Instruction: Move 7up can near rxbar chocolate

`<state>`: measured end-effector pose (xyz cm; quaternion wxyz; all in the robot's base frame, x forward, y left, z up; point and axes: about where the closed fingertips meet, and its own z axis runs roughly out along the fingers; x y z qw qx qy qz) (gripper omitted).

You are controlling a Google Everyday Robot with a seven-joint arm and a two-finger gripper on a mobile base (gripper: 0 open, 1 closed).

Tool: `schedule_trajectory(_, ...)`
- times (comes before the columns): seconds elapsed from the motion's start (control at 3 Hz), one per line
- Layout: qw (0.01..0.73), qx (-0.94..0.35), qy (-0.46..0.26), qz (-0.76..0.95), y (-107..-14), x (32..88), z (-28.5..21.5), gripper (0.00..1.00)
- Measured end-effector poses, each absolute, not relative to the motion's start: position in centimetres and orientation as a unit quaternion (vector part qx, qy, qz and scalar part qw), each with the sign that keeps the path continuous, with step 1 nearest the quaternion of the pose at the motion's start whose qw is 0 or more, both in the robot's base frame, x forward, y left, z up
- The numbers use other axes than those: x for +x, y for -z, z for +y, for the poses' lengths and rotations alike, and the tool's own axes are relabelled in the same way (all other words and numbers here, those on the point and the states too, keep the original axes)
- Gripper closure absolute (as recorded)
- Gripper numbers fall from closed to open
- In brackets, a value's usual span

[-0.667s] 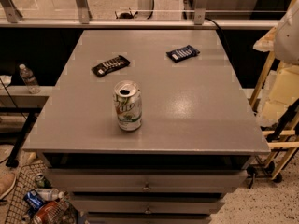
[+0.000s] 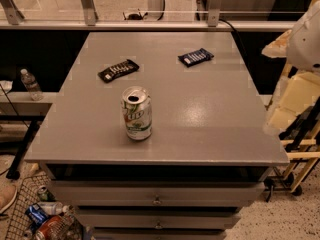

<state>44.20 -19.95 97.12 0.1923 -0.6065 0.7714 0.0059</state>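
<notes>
The 7up can, silver and white with green lettering and an open top, stands upright on the grey table, near its front and left of centre. The rxbar chocolate, a flat bar in a black wrapper with white lettering, lies behind the can toward the left, about a can's height away. My gripper is in view. It and a white part of my arm show at the right edge, beyond the table's right side and well clear of both objects.
A similar bar in a dark blue wrapper lies at the back right of the table. Drawers sit under the tabletop. A water bottle stands on a low shelf at the left. A basket of cans sits on the floor.
</notes>
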Motion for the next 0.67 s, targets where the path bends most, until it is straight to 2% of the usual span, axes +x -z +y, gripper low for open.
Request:
schedule_trajectory(0.33, 0.268, -0.607, -0.088, 0.743, -94.8, 46.4, -15.9, 0.0)
schedule_trajectory(0.67, 0.329, -0.622, -0.175, 0.689, -95.1, 47.0, -9.1, 0.0)
